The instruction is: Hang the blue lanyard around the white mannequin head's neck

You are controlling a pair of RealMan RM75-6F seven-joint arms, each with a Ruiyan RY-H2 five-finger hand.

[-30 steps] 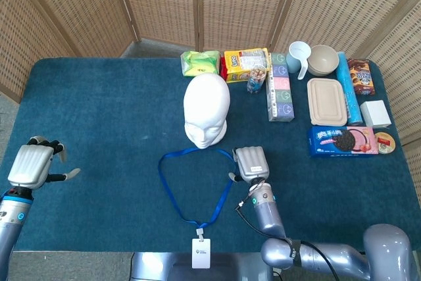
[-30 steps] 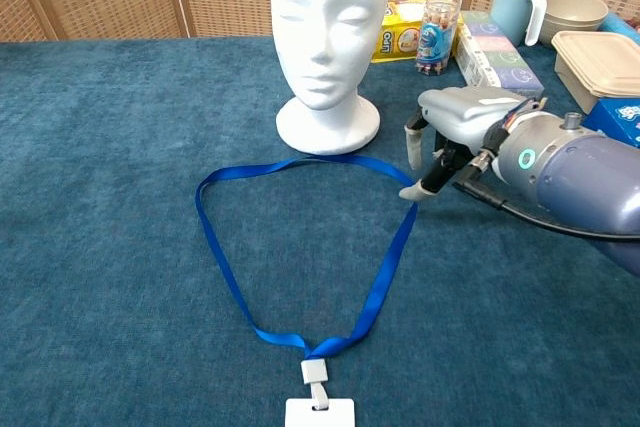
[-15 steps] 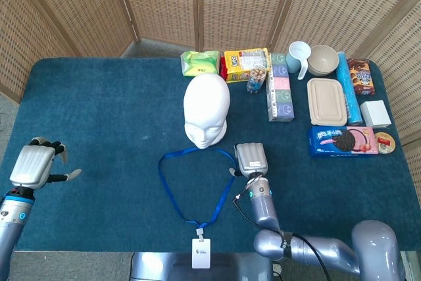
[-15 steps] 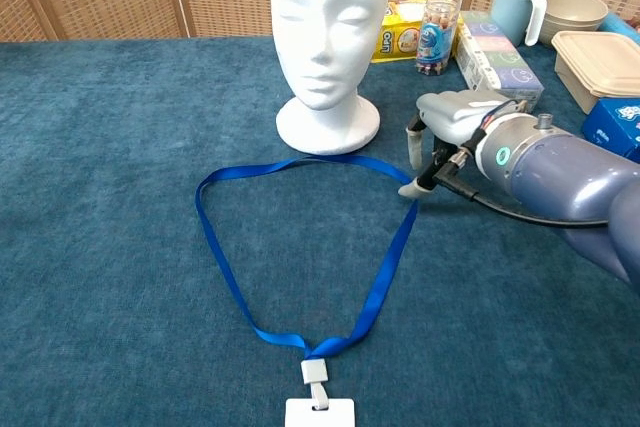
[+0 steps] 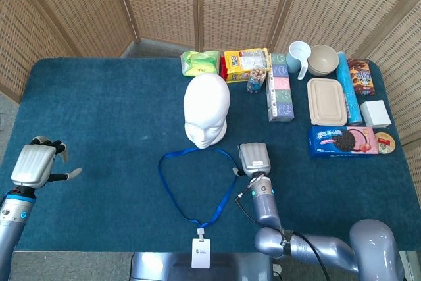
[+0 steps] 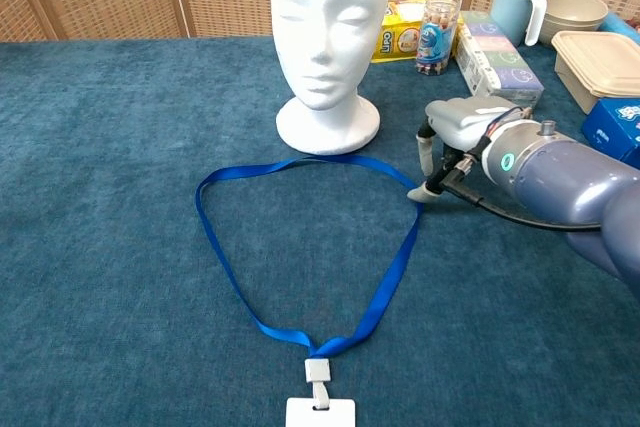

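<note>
Blue lanyard (image 6: 300, 247) lies looped flat on the counter (image 6: 100, 197) directly before the white mannequin head (image 6: 328, 37). Right robot hand (image 6: 450, 147) touches its far corner, fingers down; grip cannot be confirmed. Step: pickup. Next: secure and lift the strap.

Matt white foam-look mannequin head (image 6: 328, 37), surface finely grained. Flat blue woven-fabric lanyard (image 6: 300, 247), slight sheen, with a small white plastic clip and white plastic badge (image 6: 320, 412). Table covered in dark teal cloth (image 6: 120, 227) (short rough pile, matt). Right hand (image 6: 460, 127): smooth grey metallic-look shell, satin. Woven wicker screen panels (image 5: 164, 1) behind, coarse.
</note>
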